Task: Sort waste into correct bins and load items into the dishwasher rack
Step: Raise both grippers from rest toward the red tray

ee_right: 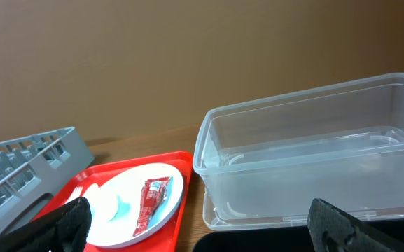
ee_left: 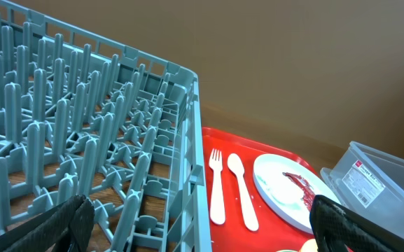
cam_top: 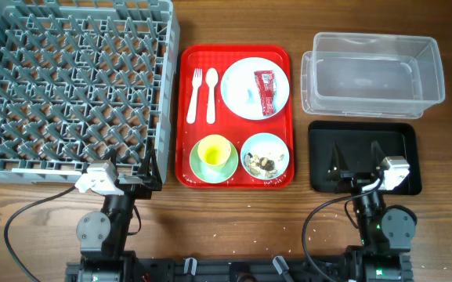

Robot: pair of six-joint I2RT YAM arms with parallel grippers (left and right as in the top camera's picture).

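While wrapper [cam_top: 265, 92] lies on plate [cam_top: 237, 78], scraps [cam_top: 263, 162] sit in rt bowl [cam_top: 278, 144]

Rack [ee_left: 187, 140] cropped left — bowl [cam_top: 244, 147] contents unclear (too small).

grey rack [cam_top: 69, 86], red tray [cam_top: 185, 106], white fork [cam_top: 195, 95]

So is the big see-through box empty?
Empty. The clear tub shows only its bare floor; the red wrapper lies on the plate.
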